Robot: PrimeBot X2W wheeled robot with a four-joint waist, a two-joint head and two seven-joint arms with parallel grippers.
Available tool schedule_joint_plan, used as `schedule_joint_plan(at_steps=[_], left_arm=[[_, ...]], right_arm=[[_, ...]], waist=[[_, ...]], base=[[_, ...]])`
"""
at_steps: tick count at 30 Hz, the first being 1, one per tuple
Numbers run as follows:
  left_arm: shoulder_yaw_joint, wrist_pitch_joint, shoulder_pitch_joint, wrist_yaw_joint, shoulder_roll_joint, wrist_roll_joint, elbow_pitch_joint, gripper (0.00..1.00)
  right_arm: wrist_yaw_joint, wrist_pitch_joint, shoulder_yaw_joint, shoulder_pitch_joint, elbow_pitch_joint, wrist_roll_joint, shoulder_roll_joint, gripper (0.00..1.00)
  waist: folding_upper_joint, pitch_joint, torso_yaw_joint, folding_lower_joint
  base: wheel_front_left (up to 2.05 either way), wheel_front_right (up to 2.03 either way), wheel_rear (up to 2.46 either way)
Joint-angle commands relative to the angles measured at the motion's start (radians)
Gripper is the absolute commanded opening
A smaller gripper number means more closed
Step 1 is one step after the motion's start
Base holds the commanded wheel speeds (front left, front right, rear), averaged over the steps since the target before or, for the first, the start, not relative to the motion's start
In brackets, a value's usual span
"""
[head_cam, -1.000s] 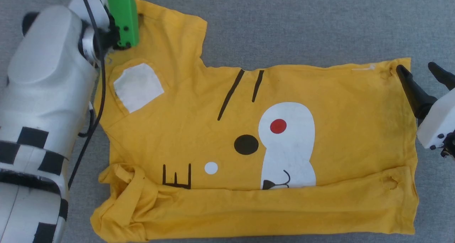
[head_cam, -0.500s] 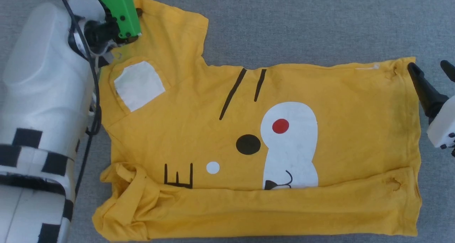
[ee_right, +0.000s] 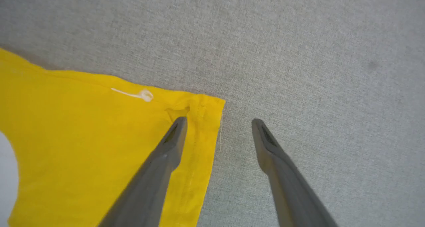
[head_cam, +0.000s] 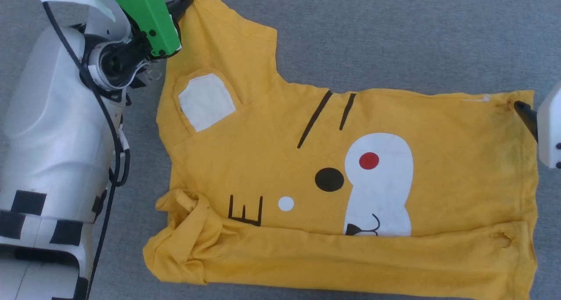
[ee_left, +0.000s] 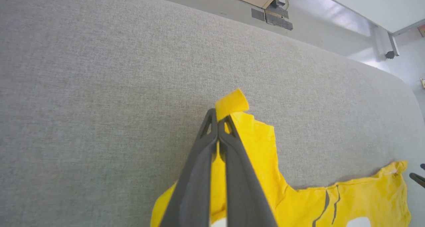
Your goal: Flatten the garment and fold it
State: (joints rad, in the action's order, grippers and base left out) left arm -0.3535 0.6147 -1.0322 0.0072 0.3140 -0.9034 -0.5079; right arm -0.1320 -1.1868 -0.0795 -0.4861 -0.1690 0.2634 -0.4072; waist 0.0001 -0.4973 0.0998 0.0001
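Observation:
The mustard-yellow garment (head_cam: pixel 307 159) lies face up on the grey cloth surface, its cartoon face print showing and its lower edge folded over in a band (head_cam: pixel 350 260). My left gripper (head_cam: pixel 184 2) is at the top left, shut on the tip of the sleeve. In the left wrist view the left gripper (ee_left: pixel 218 120) is pinched on that sleeve corner (ee_left: pixel 232 102), which pokes out past the tips. My right gripper (ee_right: pixel 219 122) is open at the garment's far right corner (ee_right: pixel 202 107). One finger is over the hem and the other over bare surface. The head view shows that right gripper (head_cam: pixel 526 113) by the corner.
My white left forearm (head_cam: pixel 57 137) with its black cable lies along the left side of the garment. The grey surface (head_cam: pixel 394 37) stretches beyond the shirt. Its far edge (ee_left: pixel 298 37) shows in the left wrist view, with floor behind it.
The left gripper has shut on the sleeve tip and drawn it up and outwards, stretching the sleeve. The head camera has shifted, so the whole picture sits further right. The right gripper stays open.

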Motion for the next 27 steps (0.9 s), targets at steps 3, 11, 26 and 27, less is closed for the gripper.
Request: schedule_joint_plan(at_steps=[3,11,26,27], left_arm=[[0.005,0.006,0.034,0.024,0.007,-0.007,0.047,0.00],[0.002,0.016,0.072,0.052,0.015,-0.007,0.117,0.00],[0.041,-0.114,0.095,0.014,0.052,0.011,0.146,0.00],[0.045,-0.119,0.105,0.011,0.057,0.007,0.151,0.00]], right_arm=[[0.001,-0.027,0.038,-0.022,0.029,-0.018,-0.020,1.00],[0.001,-0.049,0.097,-0.003,0.096,-0.012,-0.044,0.99],[0.001,0.134,-0.021,-0.072,0.147,-0.066,0.033,0.00],[0.001,0.145,-0.024,-0.065,0.155,-0.064,0.039,0.00]], waist=[[-0.0001,-0.022,0.023,-0.0001],[-0.0001,-0.042,0.038,-0.0001],[-0.0001,0.070,0.001,-0.0001],[-0.0001,0.086,-0.003,-0.0001]], base=[[0.00,0.00,0.00],[0.00,0.00,0.00],[0.00,0.00,0.00],[0.00,0.00,0.00]])
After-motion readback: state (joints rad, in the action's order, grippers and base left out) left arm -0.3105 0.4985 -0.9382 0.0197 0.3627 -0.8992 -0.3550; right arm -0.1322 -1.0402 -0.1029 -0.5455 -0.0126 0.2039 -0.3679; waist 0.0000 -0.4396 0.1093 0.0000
